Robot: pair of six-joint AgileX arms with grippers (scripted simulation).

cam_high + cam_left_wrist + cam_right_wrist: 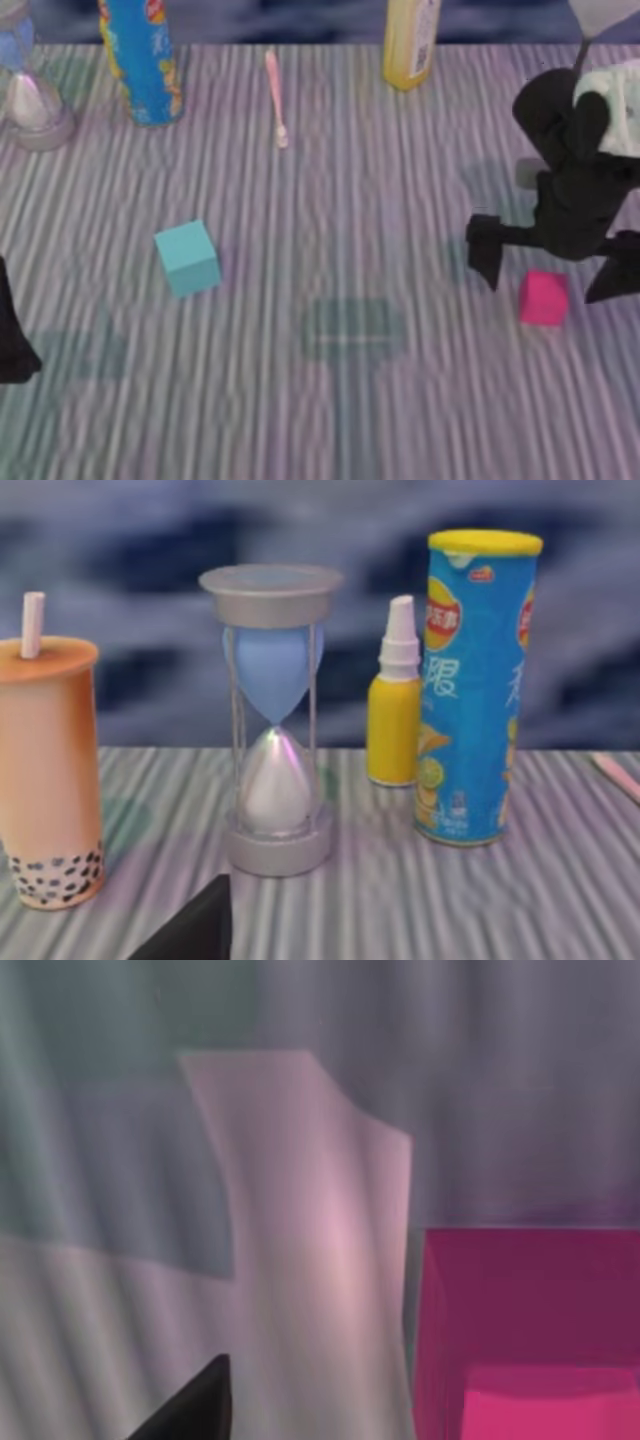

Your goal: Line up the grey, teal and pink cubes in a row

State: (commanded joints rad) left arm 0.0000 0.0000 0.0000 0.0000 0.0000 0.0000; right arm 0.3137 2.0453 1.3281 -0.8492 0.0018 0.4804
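Note:
The teal cube (187, 258) rests on the striped table (330, 200), left of centre. At the right, the small pink cube (543, 297) lies on the table, also close up in the right wrist view (530, 1340). My right gripper (548, 275) hangs open just above it, with one dark finger (486, 257) to its left and the other to its right. One fingertip (200, 1405) shows beside the cube without touching it. A pale block (620, 100) sits behind the right arm; I cannot tell whether it is the grey cube. My left gripper (12, 335) is parked at the left edge, open.
Along the back edge stand an hourglass (35, 105), a blue crisps can (145, 60), a pink toothbrush (275, 95) and a yellow bottle (410, 40). A bubble tea cup (45, 780) stands left of the hourglass (275, 740).

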